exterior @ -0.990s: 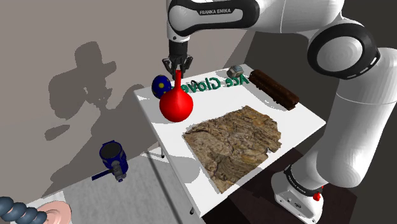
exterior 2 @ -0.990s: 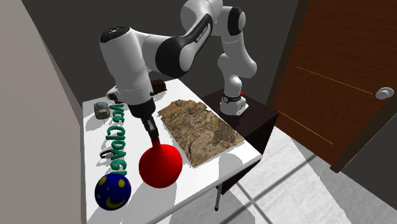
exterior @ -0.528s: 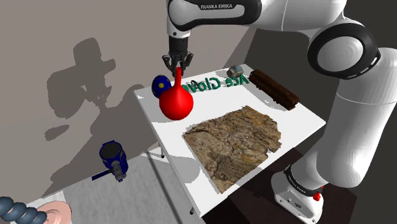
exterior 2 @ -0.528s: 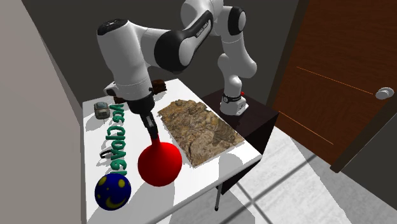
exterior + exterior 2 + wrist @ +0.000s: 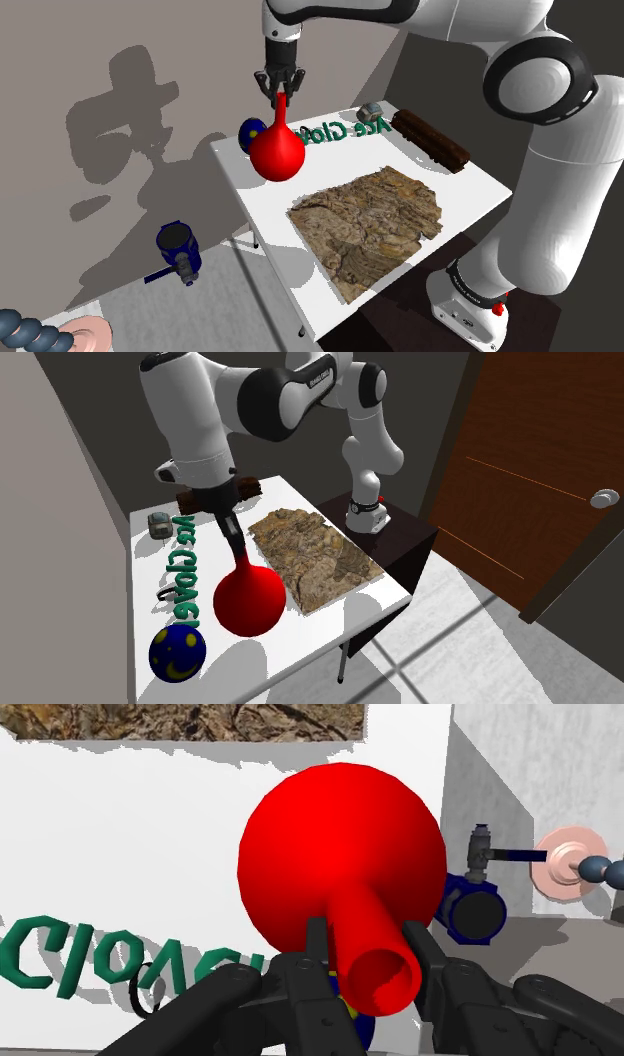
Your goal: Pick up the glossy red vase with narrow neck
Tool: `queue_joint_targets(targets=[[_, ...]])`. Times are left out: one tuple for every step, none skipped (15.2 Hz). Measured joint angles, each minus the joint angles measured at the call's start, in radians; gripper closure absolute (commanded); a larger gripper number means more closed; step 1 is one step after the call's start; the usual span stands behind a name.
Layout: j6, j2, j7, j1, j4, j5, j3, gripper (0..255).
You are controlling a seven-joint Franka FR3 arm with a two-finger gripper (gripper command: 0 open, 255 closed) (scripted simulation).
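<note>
The wrist view is showing the open mouth of the red vase (image 5: 340, 854) inside the pincer (image 5: 370, 949). The shoulder view is showing its round belly hanging beneath the pincer, which is clamping the narrow neck above the white surface (image 5: 470, 190).

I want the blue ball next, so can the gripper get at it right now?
Probably not: the gripper is shut on the neck of the red vase, so it is not free. The blue ball lies uncovered on the table.
</note>
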Motion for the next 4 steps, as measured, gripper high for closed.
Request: queue_joint_targets(targets=[[-0.019,0.005,0.002,0.002,0.023,-0.001,0.000,255],[-0.032,0.004,0.002,0.003,0.036,-0.001,0.001,255],[-0.046,0.010,0.001,0.004,0.056,-0.002,0.000,255],[-0.055,0.011,0.001,0.004,0.066,-0.002,0.000,255]])
